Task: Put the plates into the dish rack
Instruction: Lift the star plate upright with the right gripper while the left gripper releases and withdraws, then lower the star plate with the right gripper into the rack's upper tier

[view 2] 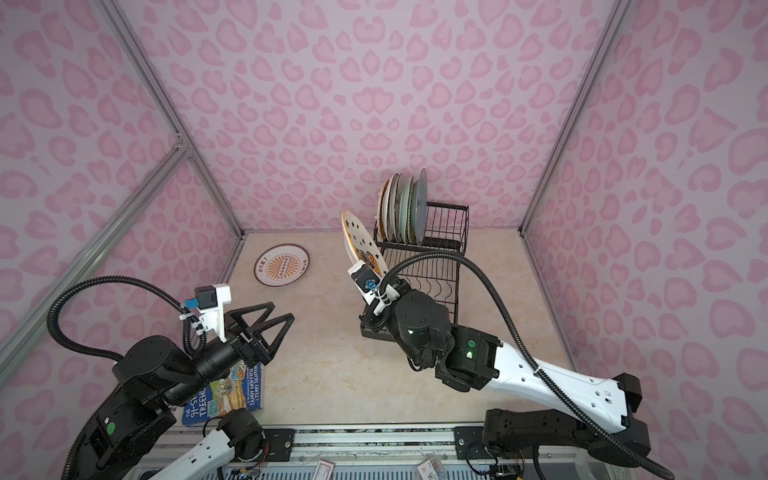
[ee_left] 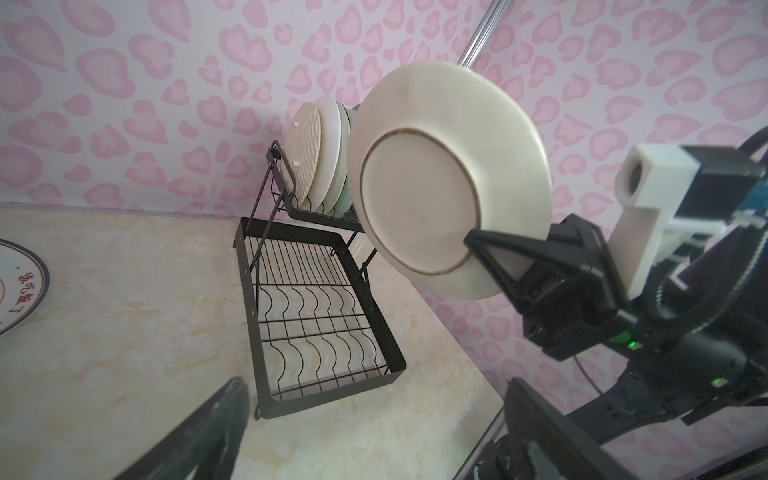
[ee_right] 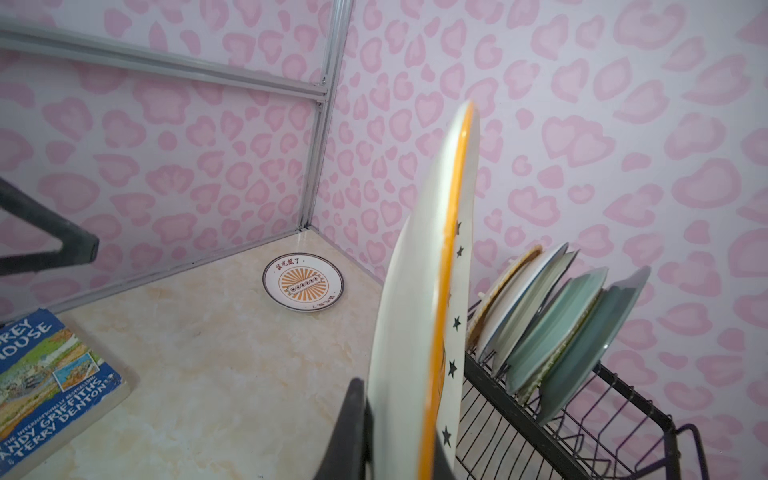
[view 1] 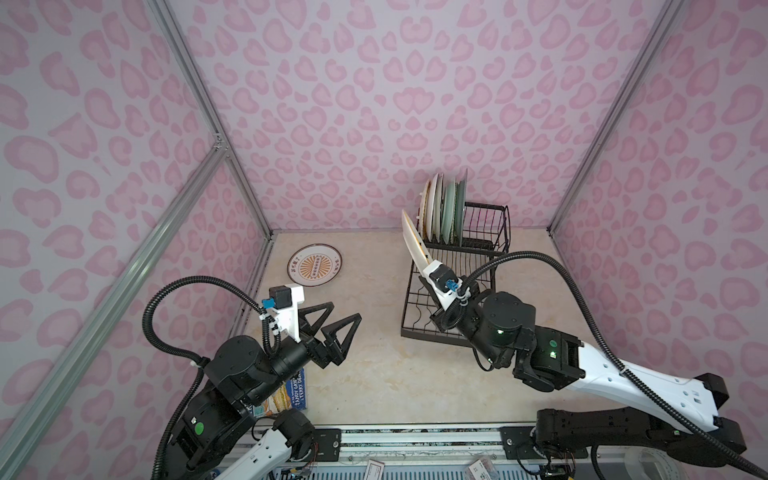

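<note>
**Right gripper holds a star plate beside the loaded rack tier; left gripper hangs open**

In both top views, taking the beige marble-look tabletop (view 1: 374,374) as a clock face, the black wire dish rack (view 2: 432,282) sits at about 1 o'clock. A row of round plates in cream, pale green and teal (view 2: 405,212) stands on edge in its raised back tier. They lean together.

The right gripper (ee_left: 473,249) is pinched on the lower rim of a white round plate with black stars and an orange band (view 2: 359,241). This plate is held nearly on edge and tilted. It is over the 9 o'clock side of the rack's flat wavy-wire tier, just beside the standing row. Whether it touches the rack cannot be told.

The left gripper (view 1: 345,311) hangs over the table at about 8 o'clock. Its black triangular fingers are spread wide and hold nothing.

A white round plate with an orange sunburst and a dark rim (view 1: 314,266) lies flat on the table at about 11 o'clock, well apart from the rack.

A blue-covered paperback book (view 2: 224,395) lies at 7 o'clock, partly under the left arm.
</note>
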Robot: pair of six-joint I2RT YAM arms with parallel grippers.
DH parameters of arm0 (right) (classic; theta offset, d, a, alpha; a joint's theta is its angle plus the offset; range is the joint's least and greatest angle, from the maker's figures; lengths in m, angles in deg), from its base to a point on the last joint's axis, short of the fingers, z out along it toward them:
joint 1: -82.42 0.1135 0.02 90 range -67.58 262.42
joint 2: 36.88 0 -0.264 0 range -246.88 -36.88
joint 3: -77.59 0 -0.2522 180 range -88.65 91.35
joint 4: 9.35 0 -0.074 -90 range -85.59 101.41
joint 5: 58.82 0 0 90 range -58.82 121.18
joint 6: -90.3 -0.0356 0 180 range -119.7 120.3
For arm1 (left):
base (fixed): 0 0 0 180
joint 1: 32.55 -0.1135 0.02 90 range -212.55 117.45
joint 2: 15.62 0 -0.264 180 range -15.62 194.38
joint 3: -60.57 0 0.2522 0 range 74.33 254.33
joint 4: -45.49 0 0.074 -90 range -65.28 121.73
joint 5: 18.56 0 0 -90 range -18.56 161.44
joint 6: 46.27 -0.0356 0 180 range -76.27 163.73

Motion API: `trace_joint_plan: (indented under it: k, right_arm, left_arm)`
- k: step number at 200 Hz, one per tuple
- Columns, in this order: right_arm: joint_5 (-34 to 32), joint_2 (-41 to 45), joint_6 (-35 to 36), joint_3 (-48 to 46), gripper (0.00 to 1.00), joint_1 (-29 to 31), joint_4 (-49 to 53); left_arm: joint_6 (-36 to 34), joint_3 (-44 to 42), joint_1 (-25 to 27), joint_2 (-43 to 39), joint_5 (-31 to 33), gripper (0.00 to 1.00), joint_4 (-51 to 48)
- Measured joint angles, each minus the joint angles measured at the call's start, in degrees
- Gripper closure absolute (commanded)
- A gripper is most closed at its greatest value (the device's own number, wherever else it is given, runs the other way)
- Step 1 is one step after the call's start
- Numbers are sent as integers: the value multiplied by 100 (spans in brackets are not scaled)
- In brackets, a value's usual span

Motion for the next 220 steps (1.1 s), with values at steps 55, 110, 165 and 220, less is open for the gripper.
trace_joint_plan:
  k: [55,110,165,220]
  right_arm:
    - [-216,-94,-435,1106,100,-223,601]
    - [-251,-122,-1060,1836,100,-1235,942]
    - [326,-376,-1904,2253,100,-2603,1460]
    - [1370,-1056,-2865,2411,100,-3762,1694]
  left_arm:
    - [-542,-557,0,-463,-9,2,13]
    - [-741,-1082,0,-730,-225,2,133]
    - [-713,-1648,0,-1211,-264,3,138]
    - [-490,-1797,0,-1576,-138,3,-31]
